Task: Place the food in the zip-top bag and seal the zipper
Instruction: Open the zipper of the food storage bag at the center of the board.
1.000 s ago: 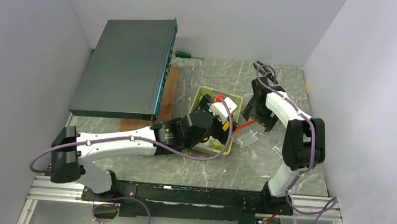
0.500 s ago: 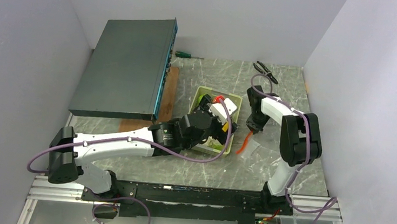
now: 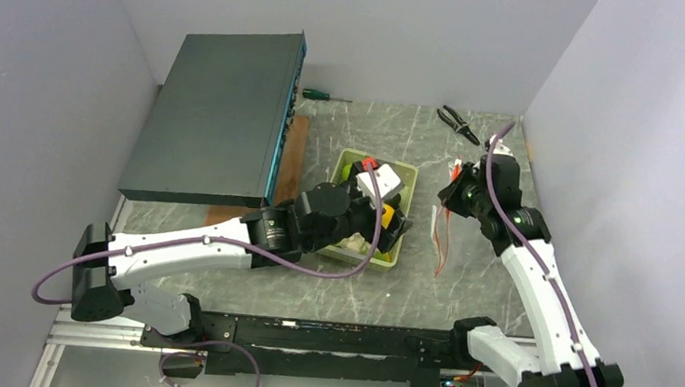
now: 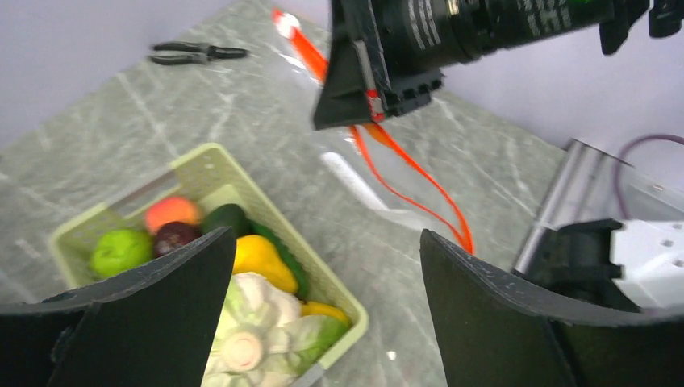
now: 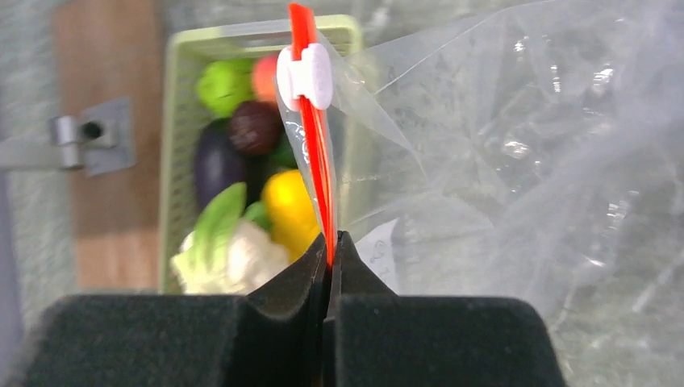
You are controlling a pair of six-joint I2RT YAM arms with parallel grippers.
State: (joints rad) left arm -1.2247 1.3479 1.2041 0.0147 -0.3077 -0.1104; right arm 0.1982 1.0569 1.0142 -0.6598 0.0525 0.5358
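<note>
My right gripper [image 5: 331,242] is shut on the red-orange zipper [image 5: 313,137] of the clear zip-top bag [image 5: 500,145], just below its white slider [image 5: 305,76]. The top view has this gripper [image 3: 451,196] raised right of the tray, with the bag [image 3: 440,240] hanging under it. The food lies in the pale green tray [image 4: 339,290]: white cauliflower [image 4: 250,322], yellow piece [image 4: 258,258], bright green piece [image 4: 117,250], orange round piece [image 4: 169,214], dark purple piece [image 4: 173,236]. My left gripper [image 4: 328,234] hangs open above the tray's near end, holding nothing.
A large dark box [image 3: 219,117] stands at the back left, partly over a wooden board [image 3: 290,165]. A green-handled screwdriver [image 3: 324,95] and black pliers [image 3: 459,122] lie along the back edge. Grey walls close in both sides.
The right gripper has shut on the bag's zipper strip and lifted the bag off the table, its arm swinging out to the right. The left gripper has stayed over the tray.
</note>
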